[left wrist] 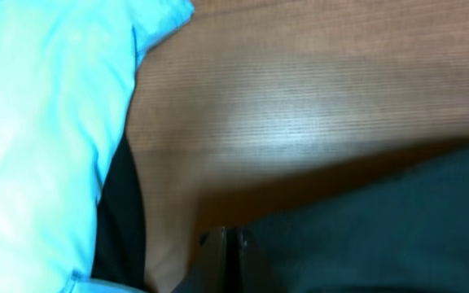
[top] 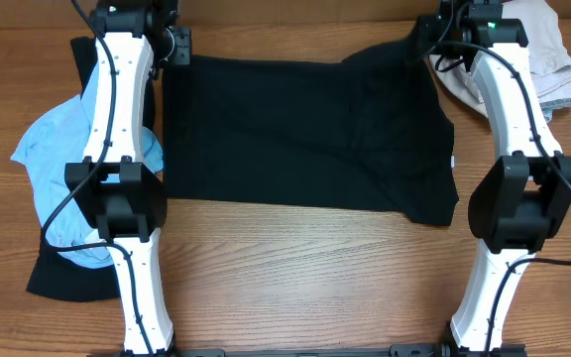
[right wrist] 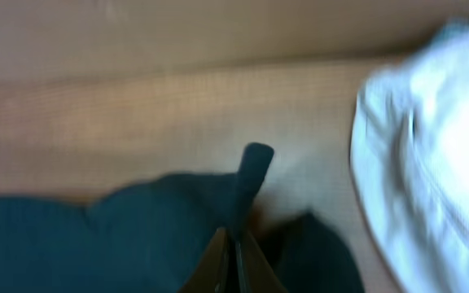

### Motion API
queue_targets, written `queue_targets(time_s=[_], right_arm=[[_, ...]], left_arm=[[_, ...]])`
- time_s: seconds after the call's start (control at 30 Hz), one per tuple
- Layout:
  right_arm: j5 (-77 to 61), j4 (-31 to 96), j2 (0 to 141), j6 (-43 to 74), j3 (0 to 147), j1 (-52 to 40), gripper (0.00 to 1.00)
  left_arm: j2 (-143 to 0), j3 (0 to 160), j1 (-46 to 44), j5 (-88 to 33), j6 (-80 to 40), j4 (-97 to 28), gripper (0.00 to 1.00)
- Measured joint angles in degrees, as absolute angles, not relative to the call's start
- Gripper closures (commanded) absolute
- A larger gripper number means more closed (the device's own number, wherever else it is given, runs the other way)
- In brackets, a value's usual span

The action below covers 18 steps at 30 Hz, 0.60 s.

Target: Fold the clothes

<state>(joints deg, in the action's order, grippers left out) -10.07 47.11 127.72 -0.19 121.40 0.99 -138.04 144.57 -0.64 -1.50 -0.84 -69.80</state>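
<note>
Both jaws closed: left gripper (left wrist: 223,238) at black shirt (top: 305,134) far-left corner, right gripper (right wrist: 234,238) pinching far-right corner; we judge fabric limp, light, best held at corners.

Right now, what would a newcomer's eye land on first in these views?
A big black shirt is partly lifted over the middle of the table, its far edge held up. The left end effector and right end effector are each shut on one of its far corners. A light blue garment is bunched at the left edge, and a beige garment sits at the far right.
</note>
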Motion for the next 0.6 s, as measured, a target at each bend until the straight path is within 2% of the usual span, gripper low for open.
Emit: queue_targets(time_s=[0.37,0.6], right_arm=[[-9.19,77.45,118.17,5.28,121.49,3.60,0.96],[-8.56,79.35,118.10,6.98,113.75,5.93,0.96]], left_arm=[[-138.04,146.67,-0.64,-0.23,-0.86,-86.19,0.96],[-138.04,144.90,-0.64,0.78,-0.86,-86.37,0.96]])
